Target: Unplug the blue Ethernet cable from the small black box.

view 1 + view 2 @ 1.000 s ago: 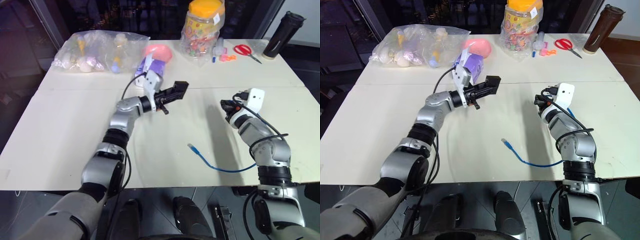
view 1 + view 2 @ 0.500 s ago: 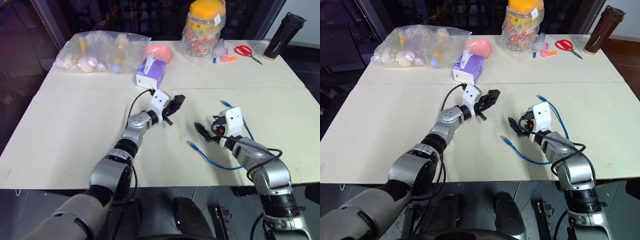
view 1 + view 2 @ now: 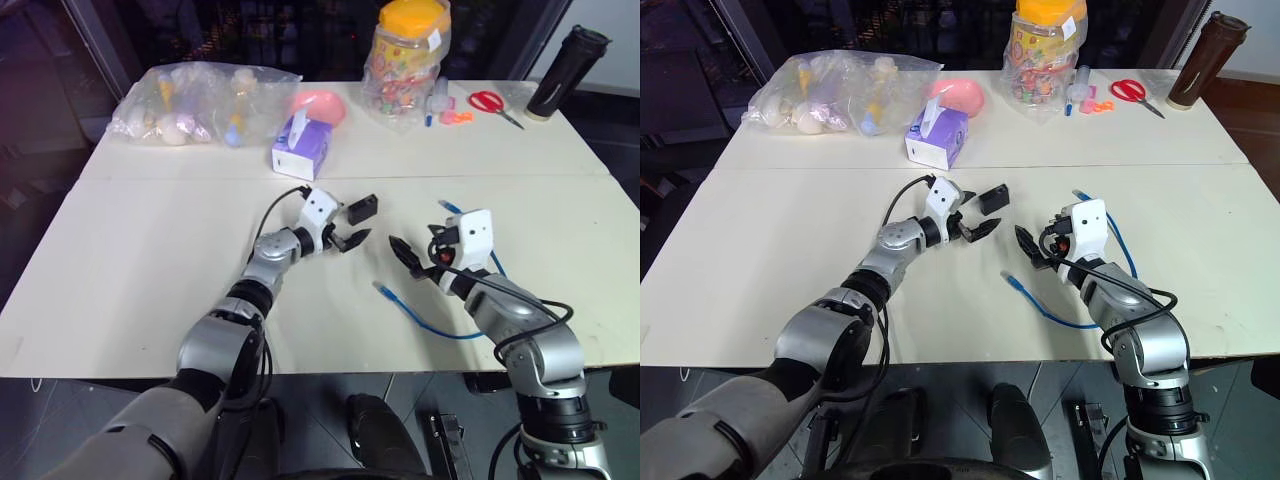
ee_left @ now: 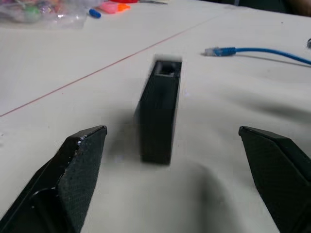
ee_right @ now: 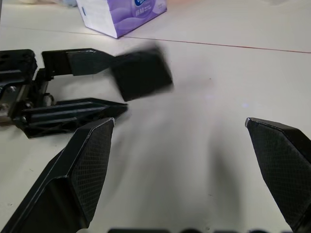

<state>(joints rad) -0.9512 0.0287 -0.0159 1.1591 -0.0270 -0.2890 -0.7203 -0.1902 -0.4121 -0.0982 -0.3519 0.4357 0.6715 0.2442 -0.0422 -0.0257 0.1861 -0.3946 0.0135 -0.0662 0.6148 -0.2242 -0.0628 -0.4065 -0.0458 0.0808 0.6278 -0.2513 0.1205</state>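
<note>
You are looking at almost no legible writing here. The purple-and-white tissue box (image 5: 122, 14), lying at about eleven o'clock from the left gripper, is carrying a small blue logo on its purple face in the right wrist view, but the letters are too small to make out. The candy jar (image 3: 404, 62) at twelve o'clock on the table is wearing a white sticker near its orange lid; nothing on it is reading clearly.
</note>
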